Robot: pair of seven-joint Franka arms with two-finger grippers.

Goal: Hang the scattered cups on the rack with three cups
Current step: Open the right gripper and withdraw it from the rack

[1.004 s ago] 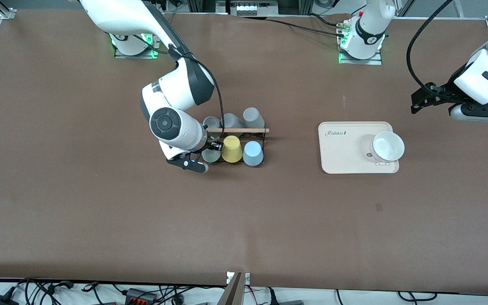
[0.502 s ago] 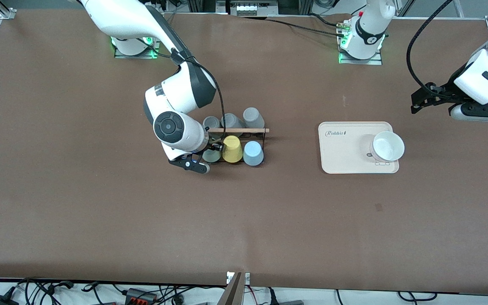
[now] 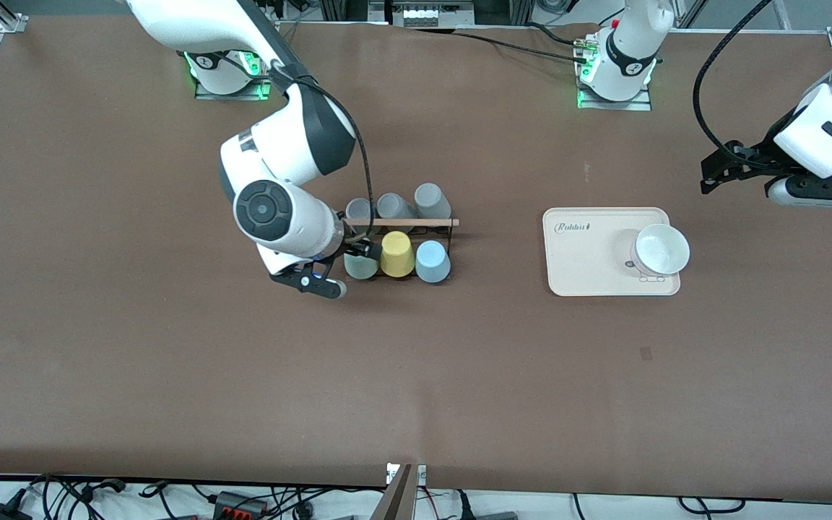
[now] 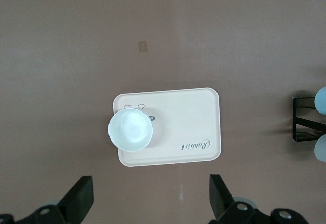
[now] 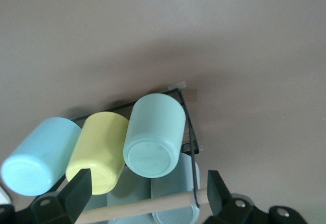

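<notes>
Right tool (image 5: 145, 196) released, your mint-green cup (image 3: 360, 265) on the rack (image 3: 401, 223); left tool (image 4: 150, 206) spread, waiting over the worktop (image 3: 170, 375).

The tray (image 3: 589, 274) bears the script word "Rabbit" near its corner, at ten o'clock of the bowl (image 3: 663, 248).

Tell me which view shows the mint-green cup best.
The right wrist view: the mint-green cup is large near its middle, upside down on the rack. The front view shows it small beside the right gripper; the left wrist view misses it.
</notes>
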